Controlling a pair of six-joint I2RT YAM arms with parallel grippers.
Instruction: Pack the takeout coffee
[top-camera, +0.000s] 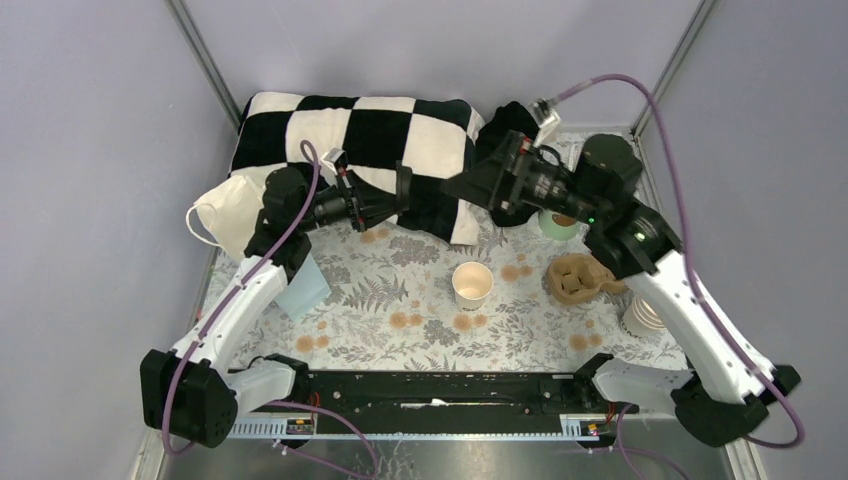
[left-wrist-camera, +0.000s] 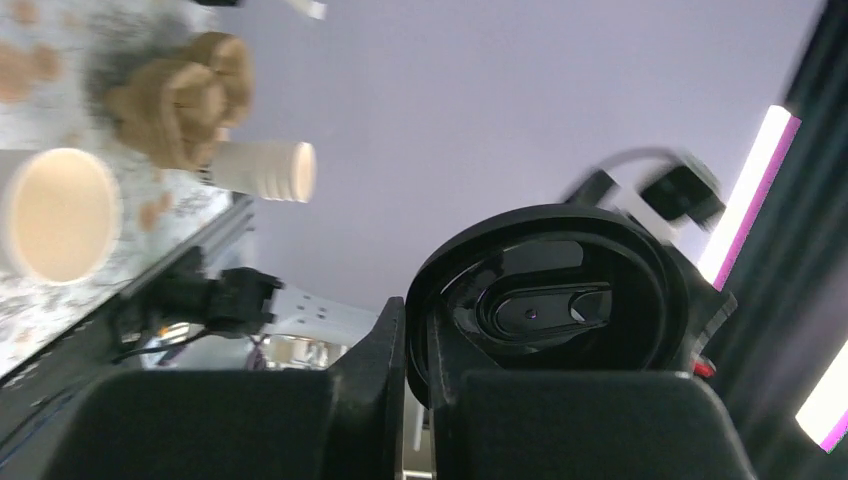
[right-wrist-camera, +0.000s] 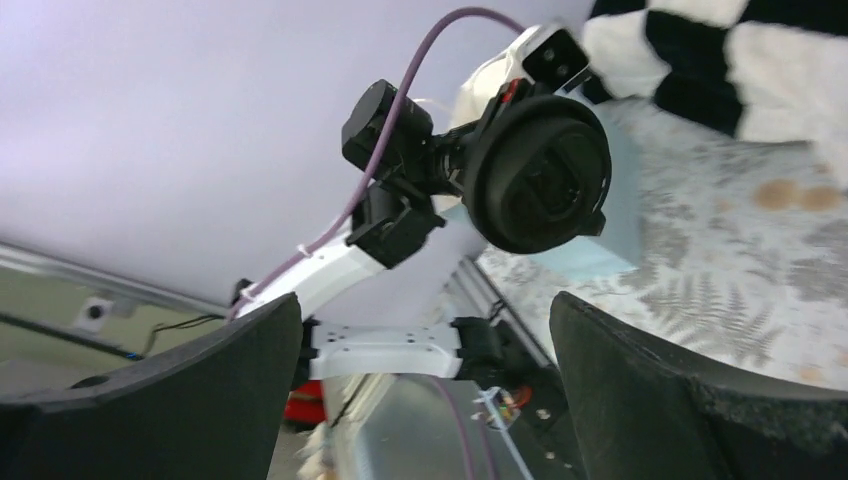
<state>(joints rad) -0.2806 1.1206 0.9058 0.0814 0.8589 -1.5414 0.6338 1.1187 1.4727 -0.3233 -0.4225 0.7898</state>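
A white paper cup (top-camera: 472, 284) stands open, without a lid, in the middle of the fern-print table; it also shows in the left wrist view (left-wrist-camera: 55, 215). My left gripper (top-camera: 403, 193) (left-wrist-camera: 418, 325) is raised above the table and shut on the rim of a round black plastic lid (left-wrist-camera: 555, 300), held on edge. The lid (right-wrist-camera: 540, 170) faces my right gripper (top-camera: 455, 188) (right-wrist-camera: 420, 400), which is open, empty and raised a short gap to its right. A brown moulded-pulp carrier (top-camera: 578, 278) (left-wrist-camera: 180, 95) lies right of the cup.
A black-and-white checkered cloth (top-camera: 370, 125) lies at the back. A mint-green roll lies under the right arm. A stack of white cups (top-camera: 644, 315) (left-wrist-camera: 265, 168) is at the right. A light blue object (top-camera: 305, 290) and a white bag (top-camera: 225, 215) are at the left.
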